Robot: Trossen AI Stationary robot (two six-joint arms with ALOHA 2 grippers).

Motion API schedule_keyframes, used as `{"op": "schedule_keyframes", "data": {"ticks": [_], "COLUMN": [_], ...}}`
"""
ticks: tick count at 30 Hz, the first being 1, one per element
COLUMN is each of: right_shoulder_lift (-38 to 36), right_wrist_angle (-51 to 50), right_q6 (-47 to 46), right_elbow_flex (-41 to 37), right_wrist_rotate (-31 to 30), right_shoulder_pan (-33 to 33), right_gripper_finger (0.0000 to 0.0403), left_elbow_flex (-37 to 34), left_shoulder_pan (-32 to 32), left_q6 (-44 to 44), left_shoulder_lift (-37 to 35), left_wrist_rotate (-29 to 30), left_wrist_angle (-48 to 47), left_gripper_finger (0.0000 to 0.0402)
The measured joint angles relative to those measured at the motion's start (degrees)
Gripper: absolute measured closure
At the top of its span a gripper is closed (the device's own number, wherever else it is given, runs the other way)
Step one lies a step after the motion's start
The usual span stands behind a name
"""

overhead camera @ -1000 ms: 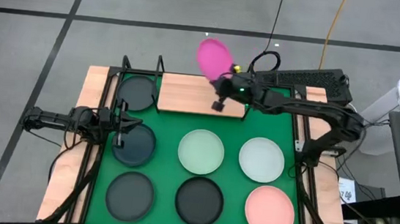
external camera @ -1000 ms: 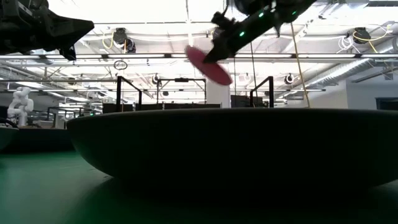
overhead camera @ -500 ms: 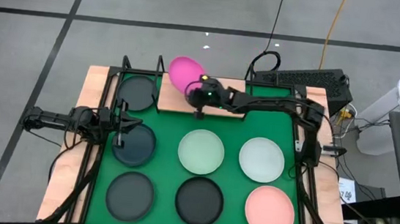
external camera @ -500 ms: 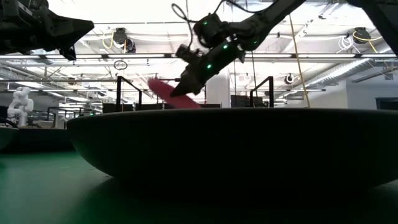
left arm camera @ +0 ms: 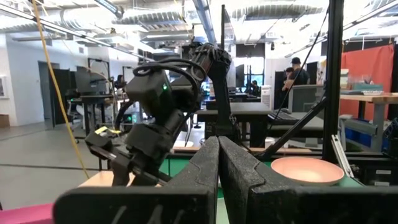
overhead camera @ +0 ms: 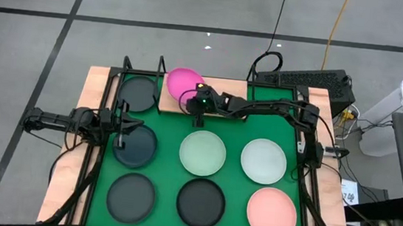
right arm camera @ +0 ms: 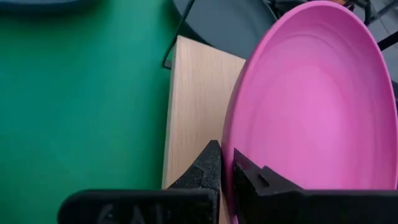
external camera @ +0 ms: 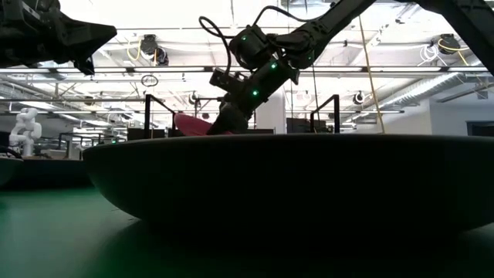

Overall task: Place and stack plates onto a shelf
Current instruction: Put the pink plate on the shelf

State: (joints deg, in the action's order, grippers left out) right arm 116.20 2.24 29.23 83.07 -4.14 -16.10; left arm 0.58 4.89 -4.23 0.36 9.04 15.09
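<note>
My right gripper point(right arm camera: 225, 155) is shut on the magenta plate point(overhead camera: 182, 81), over the left half of the light-wood shelf board point(overhead camera: 221, 100), low above it. One dark plate point(overhead camera: 138, 92) lies left of the shelf. On the green mat lie four dark plates point(overhead camera: 137, 143) in all, point(overhead camera: 131, 197), point(overhead camera: 201, 202), two pale green ones point(overhead camera: 202, 152), point(overhead camera: 263, 160) and a light pink one point(overhead camera: 272, 212). My left gripper point(overhead camera: 121, 125) is shut, raised above the mat's left side, touching nothing. My right gripper pinches the magenta plate's rim point(right arm camera: 227, 146) between its two fingers, one on the inner face and one on the outer side. It comes slanting down from the table's right. The plate tilts; whether its far edge point(external camera: 185, 122) touches the board is hidden.
Black wire posts point(overhead camera: 162, 66) rise at the shelf's corners, next to the plate. Bare board lies to the right of the held plate. A dark plate point(external camera: 293, 185) close to the low camera blocks most of that view. A keyboard point(overhead camera: 305, 80) sits beyond the table's far right corner.
My right gripper has travelled toward the table's left and come down from high above the far edge to the shelf board, carrying the magenta plate. The plate has tipped from steep to nearly flat and now sits low over the board's left half.
</note>
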Motion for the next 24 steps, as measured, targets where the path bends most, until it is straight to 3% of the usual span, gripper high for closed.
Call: {"op": "schedule_keyframes", "data": {"ticks": [14,24], "right_shoulder_lift": [2.2,2.3], "right_wrist_angle": [0.8,0.8], "right_q6": [-0.1,-0.6], "right_elbow_flex": [0.0,0.0], "right_wrist_rotate": [1.3,1.4], "right_shoulder_pan": [0.5,0.8], "right_gripper_finger": [0.0396,0.0344], "left_elbow_flex": [0.0,0.0], "left_shoulder_pan": [0.0,0.0], "left_q6": [0.0,0.0], "left_shoulder_lift": [0.0,0.0], "left_wrist_rotate": [0.0,0.0], "left_wrist_angle": [0.0,0.0], "left_gripper_finger": [0.0385,0.0385]}}
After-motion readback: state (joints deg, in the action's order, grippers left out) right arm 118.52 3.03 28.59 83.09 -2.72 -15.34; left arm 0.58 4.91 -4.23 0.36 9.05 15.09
